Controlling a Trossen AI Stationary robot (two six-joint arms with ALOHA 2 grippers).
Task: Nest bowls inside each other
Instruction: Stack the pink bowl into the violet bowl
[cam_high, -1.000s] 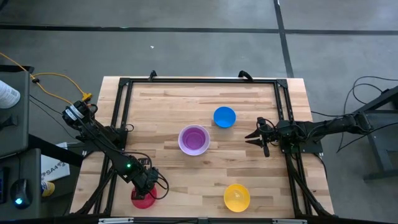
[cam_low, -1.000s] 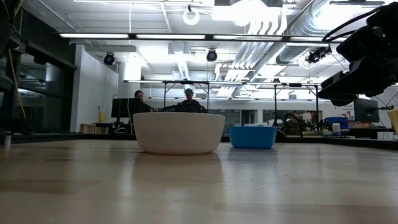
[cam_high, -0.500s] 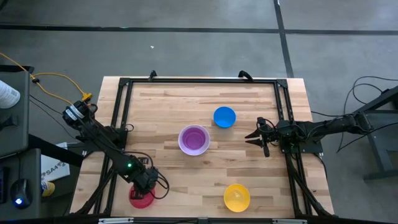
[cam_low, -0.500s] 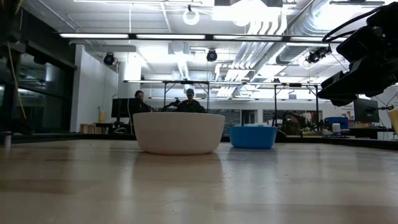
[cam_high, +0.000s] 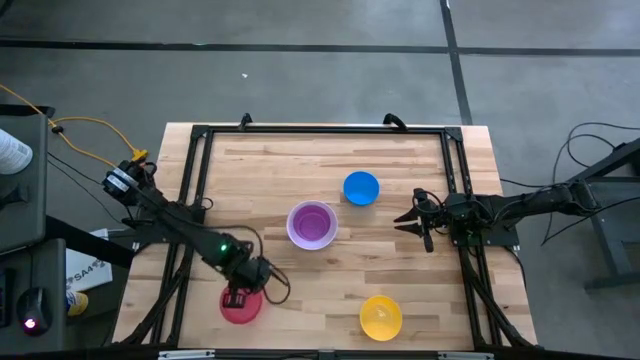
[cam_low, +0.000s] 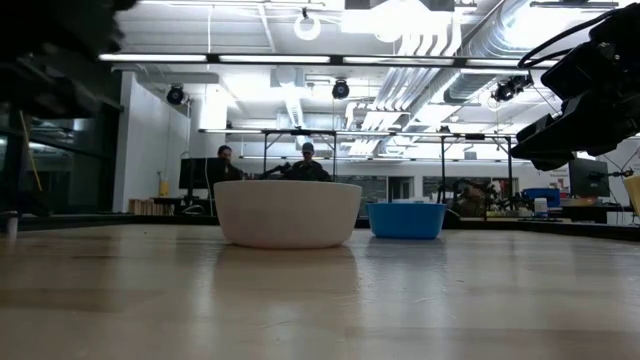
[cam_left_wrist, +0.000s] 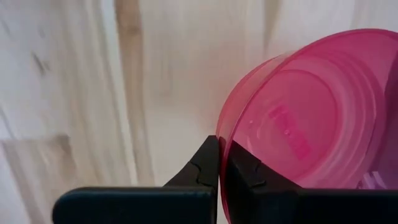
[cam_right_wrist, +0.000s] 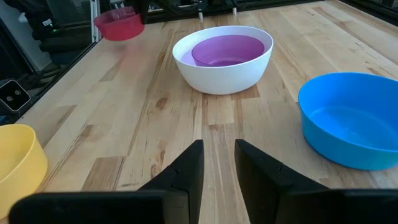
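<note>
Left pincer (cam_high: 236, 299) clenched on red-pink bowl (cam_high: 241, 305) rim at 12 o'clock; thin, light, likely slippery plastic. Right pincer (cam_high: 408, 221) released, idle.

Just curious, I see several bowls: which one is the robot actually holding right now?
The red-pink bowl. The left gripper is shut on its rim; the blue, yellow and purple-in-white bowls sit untouched.

Overhead looking down, low level across table, both sharing white bowl (cam_low: 288, 213), wrists close.

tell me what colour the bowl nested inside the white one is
Purple, sitting inside the white bowl; it shows best in the right wrist view.
</note>
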